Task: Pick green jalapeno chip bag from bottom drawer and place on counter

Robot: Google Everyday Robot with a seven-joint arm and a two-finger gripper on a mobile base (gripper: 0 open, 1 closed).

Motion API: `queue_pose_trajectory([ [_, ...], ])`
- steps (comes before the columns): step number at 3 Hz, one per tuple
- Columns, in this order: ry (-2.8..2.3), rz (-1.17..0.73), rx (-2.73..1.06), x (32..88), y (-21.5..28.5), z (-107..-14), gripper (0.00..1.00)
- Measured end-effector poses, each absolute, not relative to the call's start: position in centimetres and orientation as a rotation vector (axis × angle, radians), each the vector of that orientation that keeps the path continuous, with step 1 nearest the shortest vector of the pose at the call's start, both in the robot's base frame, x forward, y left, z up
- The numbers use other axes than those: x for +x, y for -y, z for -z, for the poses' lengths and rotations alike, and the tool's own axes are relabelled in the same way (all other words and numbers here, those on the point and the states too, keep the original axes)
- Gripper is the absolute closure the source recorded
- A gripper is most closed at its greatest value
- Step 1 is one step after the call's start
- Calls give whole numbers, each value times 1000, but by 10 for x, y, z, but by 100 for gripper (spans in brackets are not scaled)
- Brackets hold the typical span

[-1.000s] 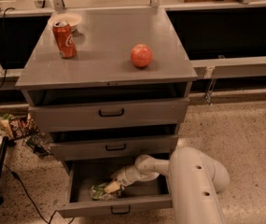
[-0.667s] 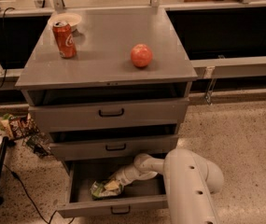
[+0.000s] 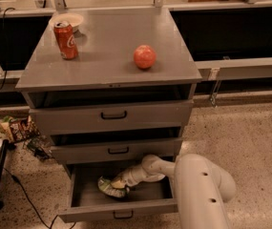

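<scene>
The bottom drawer (image 3: 119, 209) is pulled open below two shallower drawers. The green jalapeno chip bag (image 3: 108, 187) lies inside it, left of the middle, crumpled. My white arm reaches into the drawer from the right. My gripper (image 3: 119, 182) is down at the bag's right end and touches it. The grey counter (image 3: 109, 56) is the cabinet's flat top, above the drawers.
A red soda can (image 3: 66, 40) stands at the counter's back left with a white bowl (image 3: 68, 19) behind it. A red apple (image 3: 145, 57) sits near the counter's middle. Snack packets (image 3: 17, 129) and cables lie on the floor to the left.
My arm has shifted a little to the right inside the bottom drawer, bringing the gripper closer onto the chip bag. The bag has shifted a little toward the drawer's back.
</scene>
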State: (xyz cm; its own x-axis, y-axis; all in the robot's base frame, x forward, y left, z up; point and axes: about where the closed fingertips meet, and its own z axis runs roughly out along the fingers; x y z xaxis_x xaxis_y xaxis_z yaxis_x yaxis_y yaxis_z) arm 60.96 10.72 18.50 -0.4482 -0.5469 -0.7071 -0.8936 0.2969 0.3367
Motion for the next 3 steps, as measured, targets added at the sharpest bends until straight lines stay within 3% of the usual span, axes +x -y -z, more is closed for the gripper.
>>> queue_pose_trajectory([
  [1,-2094,-934,-1189,610,-71,-213,100],
  [2,-2124,-801,-1034,594,-4,-238,100],
  [3,-2097,-704,-1016,531,62,-280,100],
])
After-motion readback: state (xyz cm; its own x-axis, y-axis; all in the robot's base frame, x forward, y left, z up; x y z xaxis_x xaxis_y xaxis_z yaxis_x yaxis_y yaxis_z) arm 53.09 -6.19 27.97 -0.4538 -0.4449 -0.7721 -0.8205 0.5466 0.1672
